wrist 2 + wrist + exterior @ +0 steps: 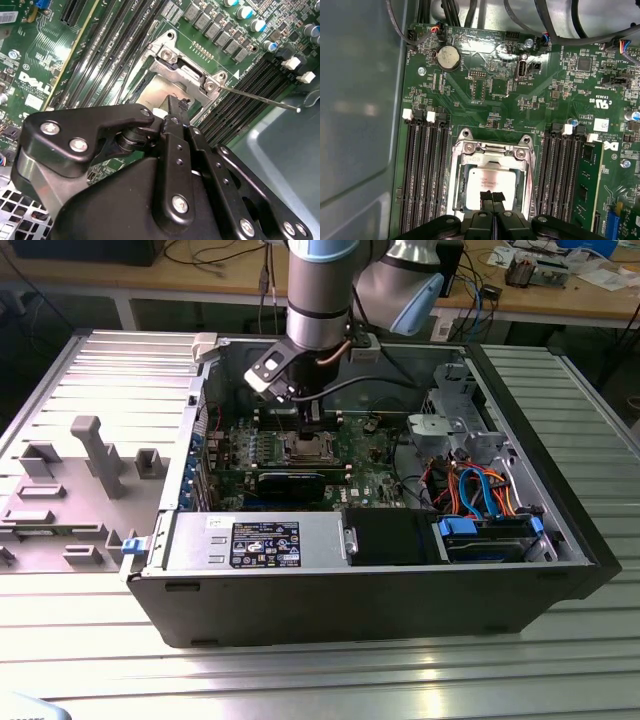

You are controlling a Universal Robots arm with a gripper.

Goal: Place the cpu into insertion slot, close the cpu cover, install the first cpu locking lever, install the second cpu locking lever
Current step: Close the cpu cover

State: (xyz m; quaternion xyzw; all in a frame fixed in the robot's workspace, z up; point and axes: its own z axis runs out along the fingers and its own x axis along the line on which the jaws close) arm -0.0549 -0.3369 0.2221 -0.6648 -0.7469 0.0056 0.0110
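The cpu (pixel 487 181) lies in the insertion slot (pixel 457 175) on the green board, its dull silver top showing through the window of the cpu cover (pixel 492 149), which lies down around it. My gripper (pixel 492 197) is shut with nothing between its fingers, its tips over the cpu's near edge; I cannot tell whether they touch it. In the second wrist view the gripper (pixel 175 107) hangs over the cpu (pixel 157 92), and a thin locking lever (pixel 260 98) sticks out from the socket corner over the memory slots. In the exterior view the gripper (pixel 312 422) stands above the socket (pixel 300 448).
Black memory slots (pixel 422 175) flank the socket on both sides. The open computer case (pixel 380 590) has its walls around the board, cables (pixel 470 490) and a drive cage at the exterior view's right, and a power supply (pixel 260 540) at the front. A grey fixture plate (pixel 80 480) lies beside the case.
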